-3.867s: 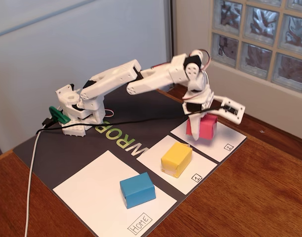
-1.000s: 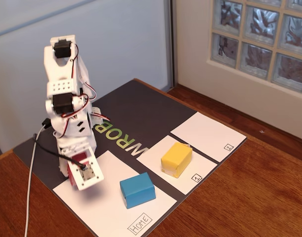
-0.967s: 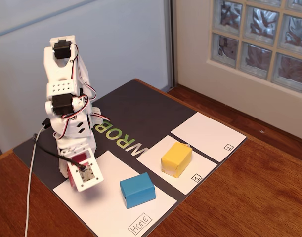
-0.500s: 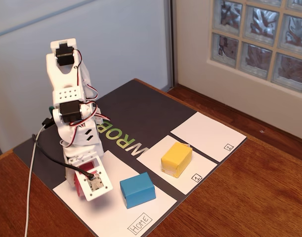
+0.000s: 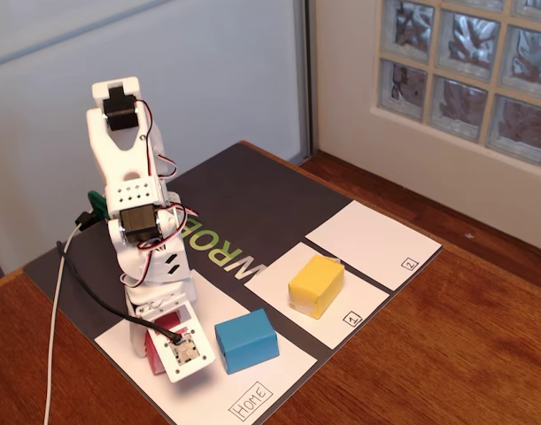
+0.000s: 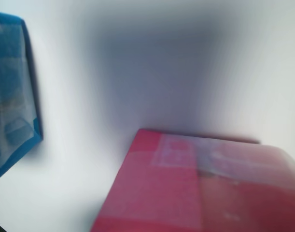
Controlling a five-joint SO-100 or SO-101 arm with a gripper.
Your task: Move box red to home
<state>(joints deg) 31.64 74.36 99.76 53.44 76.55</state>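
Note:
The box red (image 5: 161, 334) is a pinkish-red block held low over the left part of home (image 5: 204, 390), the large white paper square with a "HOME" label (image 5: 252, 403). My gripper (image 5: 168, 348) points straight down and is shut on the box, which shows between its white parts. I cannot tell whether the box touches the paper. In the wrist view the box red (image 6: 200, 188) fills the lower right over the white paper of home (image 6: 161, 63). No finger shows there.
A blue block (image 5: 246, 340) (image 6: 12, 96) lies on home just right of my gripper. A yellow block (image 5: 316, 285) sits on the smaller white pad marked 1 (image 5: 274, 274). Pad 2 (image 5: 372, 241) is bare. A black mat (image 5: 252, 204) lies under the papers.
The arm carried the red box from pad 2 over to home, and in the last second it has moved forward and down toward the paper beside the blue block.

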